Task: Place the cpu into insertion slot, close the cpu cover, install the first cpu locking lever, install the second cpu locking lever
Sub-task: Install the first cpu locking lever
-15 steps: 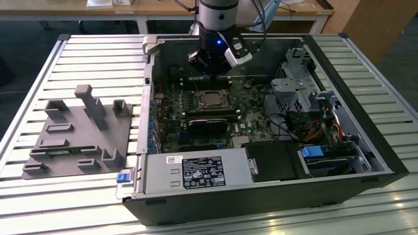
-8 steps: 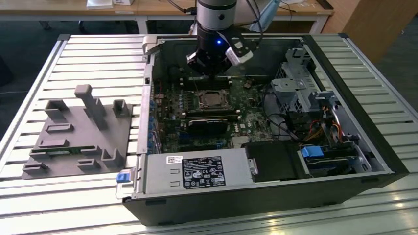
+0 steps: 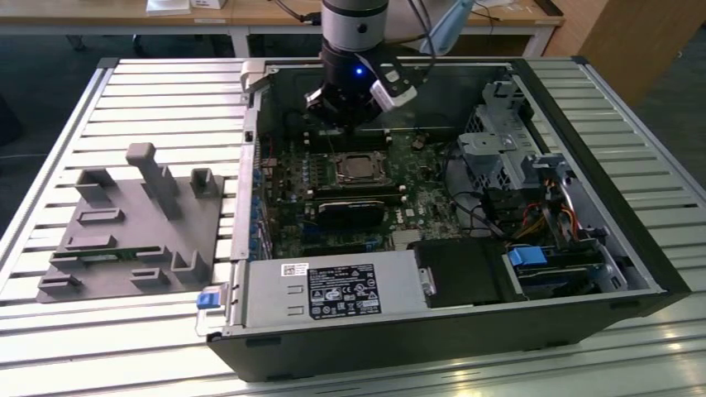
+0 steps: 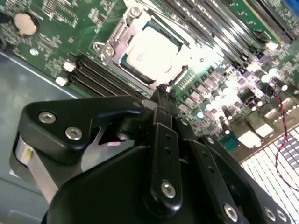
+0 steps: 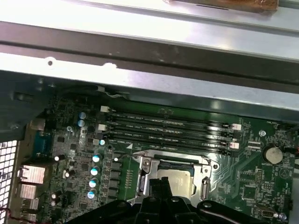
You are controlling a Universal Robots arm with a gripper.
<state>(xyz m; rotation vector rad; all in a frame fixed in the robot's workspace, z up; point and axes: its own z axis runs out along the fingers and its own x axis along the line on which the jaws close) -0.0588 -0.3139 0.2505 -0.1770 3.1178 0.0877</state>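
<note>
The cpu (image 3: pixel 356 170) lies flat in the insertion slot (image 5: pixel 140 192) on the green motherboard, its pale metal top (image 4: pixel 149 49) showing through the window of the cpu cover (image 5: pixel 204 179). The cover, a silver frame, lies down around the chip. In the exterior view my gripper (image 3: pixel 344 124) hangs inside the open computer case, just behind the socket. Both wrist views show the black fingers (image 4: pixel 163 135) pressed together with nothing between them. The tip of the gripper (image 4: pixel 161 93) sits close over the socket's edge by the memory slots, and whether it touches is unclear. In the first wrist view the gripper (image 5: pixel 160 184) partly covers the cpu (image 5: pixel 182 182).
Long black memory slots (image 5: pixel 168 128) run beside the socket, under the case's metal wall (image 5: pixel 149 51). A black card (image 3: pixel 350 211), the grey power supply box (image 3: pixel 331 289) and a drive cage (image 3: pixel 497 141) crowd the case. A grey fixture (image 3: pixel 132 223) stands on the slatted table at the exterior view's left.
</note>
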